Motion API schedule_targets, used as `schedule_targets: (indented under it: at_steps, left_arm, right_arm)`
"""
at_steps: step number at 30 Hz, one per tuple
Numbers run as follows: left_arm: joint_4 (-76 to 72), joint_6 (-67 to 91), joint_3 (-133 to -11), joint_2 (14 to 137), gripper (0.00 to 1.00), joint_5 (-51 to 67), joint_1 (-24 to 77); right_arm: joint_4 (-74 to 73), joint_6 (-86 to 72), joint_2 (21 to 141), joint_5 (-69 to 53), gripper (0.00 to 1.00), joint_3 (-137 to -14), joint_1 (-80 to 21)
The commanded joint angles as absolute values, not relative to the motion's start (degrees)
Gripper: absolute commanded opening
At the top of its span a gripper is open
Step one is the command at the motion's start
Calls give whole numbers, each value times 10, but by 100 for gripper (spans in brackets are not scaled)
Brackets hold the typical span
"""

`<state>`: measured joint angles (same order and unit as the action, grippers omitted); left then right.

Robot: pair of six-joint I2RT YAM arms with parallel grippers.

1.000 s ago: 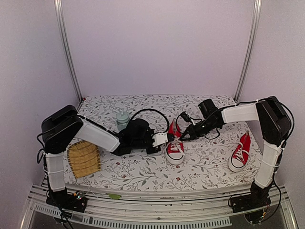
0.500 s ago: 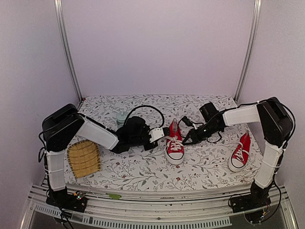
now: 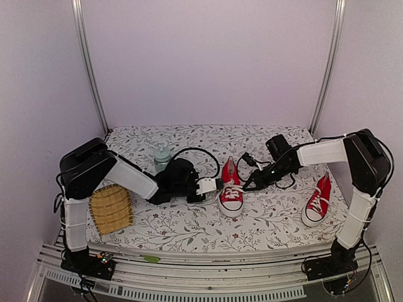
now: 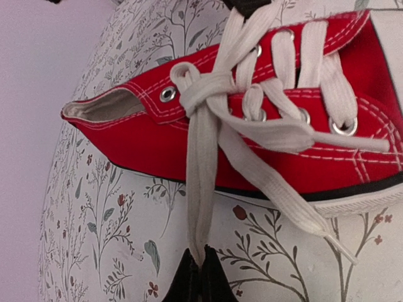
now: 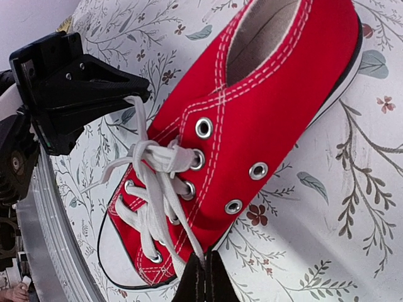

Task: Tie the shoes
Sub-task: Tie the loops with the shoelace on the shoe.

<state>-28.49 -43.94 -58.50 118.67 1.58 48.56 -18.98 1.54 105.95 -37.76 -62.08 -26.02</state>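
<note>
The right claw [image 3: 245, 187] has eased out toward 4 o'clock, the left claw [image 3: 218, 184] toward 9 o'clock. Each is pinched shut on a lace [image 4: 201, 157] of the middle shoe [image 3: 231, 194], so the knot [image 4: 211, 85] is likely cinching. The second shoe [image 3: 317, 200] sits well apart at 3 o'clock.

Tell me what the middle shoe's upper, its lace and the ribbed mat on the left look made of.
The upper looks like red canvas: matte, with white stitching. The lace is flat white woven tape, likely cotton, soft and limp. The mat shows pale tan slats, probably bamboo or wicker; too small to tell.
</note>
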Motion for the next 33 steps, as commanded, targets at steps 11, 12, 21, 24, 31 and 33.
schedule_targets:
  at_steps: [11, 12, 21, 24, 31, 33]
  left_arm:
    - [-262, -453, -587, 1202, 0, 0, 469]
    - [-262, -453, -587, 1202, 0, 2, 469]
    - [-260, -450, -589, 1207, 0, 4, 464]
    - [-262, -442, -594, 1206, 0, 10, 461]
    - [-262, -431, -609, 1198, 0, 40, 461]
    - [-260, -428, -609, 1187, 25, 45, 462]
  right_arm:
    - [-186, 29, 1054, -366, 1, -595, -234]
    - [-186, 29, 1055, -367, 1, -594, -233]
    - [-178, 30, 1071, -373, 1, -589, -228]
    - [-175, 30, 1077, -386, 1, -594, -227]
    - [-183, 26, 1081, -403, 8, -627, -227]
    - [-189, 27, 1074, -407, 24, -635, -227]
